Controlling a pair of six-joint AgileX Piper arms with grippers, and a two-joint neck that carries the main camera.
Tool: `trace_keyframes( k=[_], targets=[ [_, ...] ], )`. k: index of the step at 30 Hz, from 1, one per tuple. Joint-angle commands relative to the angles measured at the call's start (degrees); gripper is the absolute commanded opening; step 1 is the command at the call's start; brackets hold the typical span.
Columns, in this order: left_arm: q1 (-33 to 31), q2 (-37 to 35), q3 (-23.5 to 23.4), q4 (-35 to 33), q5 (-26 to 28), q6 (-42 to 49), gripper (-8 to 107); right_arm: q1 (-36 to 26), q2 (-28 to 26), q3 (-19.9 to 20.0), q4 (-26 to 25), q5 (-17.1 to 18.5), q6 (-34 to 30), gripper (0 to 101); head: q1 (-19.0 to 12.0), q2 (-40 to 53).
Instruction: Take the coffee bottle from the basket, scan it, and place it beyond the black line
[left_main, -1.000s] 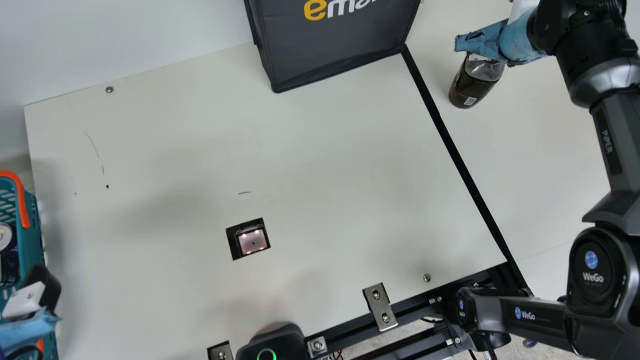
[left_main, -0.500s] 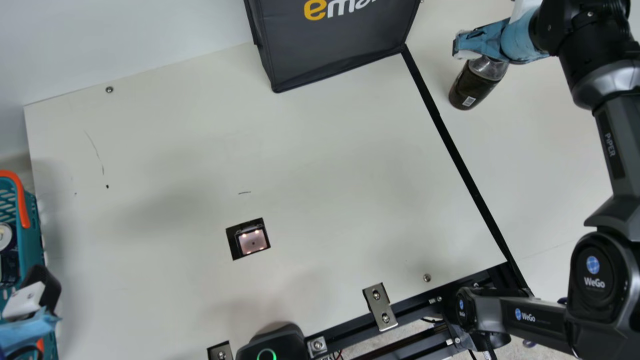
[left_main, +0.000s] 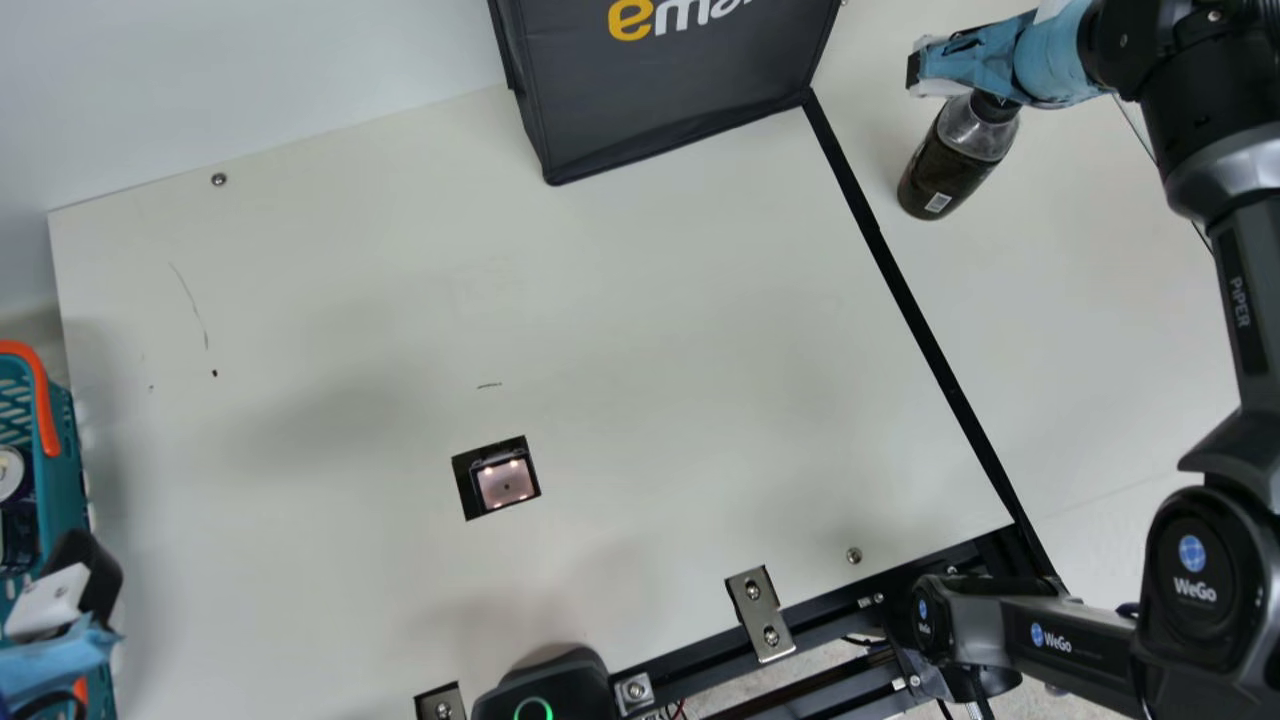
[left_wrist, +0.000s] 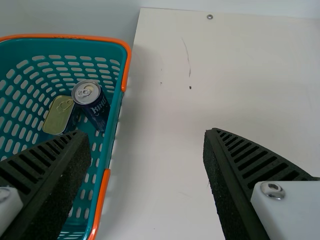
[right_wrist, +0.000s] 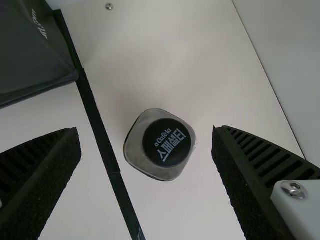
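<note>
The dark coffee bottle stands upright on the table to the right of the black line, its black cap just below my right gripper. In the right wrist view the bottle's cap is seen from above, between the widely parted fingers of my right gripper, which touch nothing. At the main view's lower left is my left gripper, over the teal basket. The left wrist view has my left gripper open and empty, one finger over the basket.
In the basket lie a dark can and a flat gold tin. A black bag stands at the far edge by the line. The scanner window is set in the table, and a black device sits at the near edge.
The right gripper has risen off the bottle and shifted slightly right and away, uncovering its neck and cap. The bottle stays in place. The left arm has kept still.
</note>
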Motion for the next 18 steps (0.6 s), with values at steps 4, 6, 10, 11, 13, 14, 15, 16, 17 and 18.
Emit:
trace_keyframes(
  k=[4, 6, 10, 11, 13, 14, 15, 16, 17, 18],
  targets=[
    [0.0, 0.0, 0.0, 0.0, 0.0, 0.0, 90, 1.4, -1.1, 0.8, 0.7, -1.5, -0.5, 91, -0.9, -0.1],
    [0.0, 0.0, 0.0, 0.0, 0.0, 0.0, 90, 2.1, -1.6, 1.2, 1.0, -2.2, -0.5, 91, -0.9, -0.1],
    [0.0, 0.0, 0.0, 0.0, 0.0, 0.0, 90, 3.8, -2.6, 2.1, 1.6, -3.3, -0.7, 91, -0.9, -0.1],
    [0.0, 0.0, 0.0, 0.0, 0.0, 0.0, 90, 4.2, -2.8, 2.3, 1.7, -3.5, -0.7, 91, -0.9, -0.1],
    [0.0, 0.0, 0.0, 0.0, 0.0, 0.0, 90, 5.1, -3.2, 2.7, 1.9, -4.0, -0.8, 91, -0.9, -0.1],
    [0.0, 0.0, 0.0, 0.0, 0.0, 0.0, 90, 5.5, -3.4, 3.0, 2.0, -4.3, -0.8, 91, -0.9, -0.1],
    [0.0, 0.0, 0.0, 0.0, 0.0, 0.0, 90, 5.9, -3.6, 3.2, 2.0, -4.5, -0.8, 91, -0.9, -0.1],
    [0.0, 0.0, 0.0, 0.0, 0.0, 0.0, 90, 6.2, -3.8, 3.3, 2.1, -4.7, -0.9, 91, -0.9, -0.1],
    [0.0, 0.0, 0.0, 0.0, 0.0, 0.0, 90, 6.6, -4.0, 3.5, 2.2, -5.0, -0.9, 91, -0.9, -0.1],
    [0.0, 0.0, 0.0, 0.0, 0.0, 0.0, 90, 7.0, -4.2, 3.7, 2.3, -5.2, -0.9, 91, -0.9, -0.1]
  ],
)
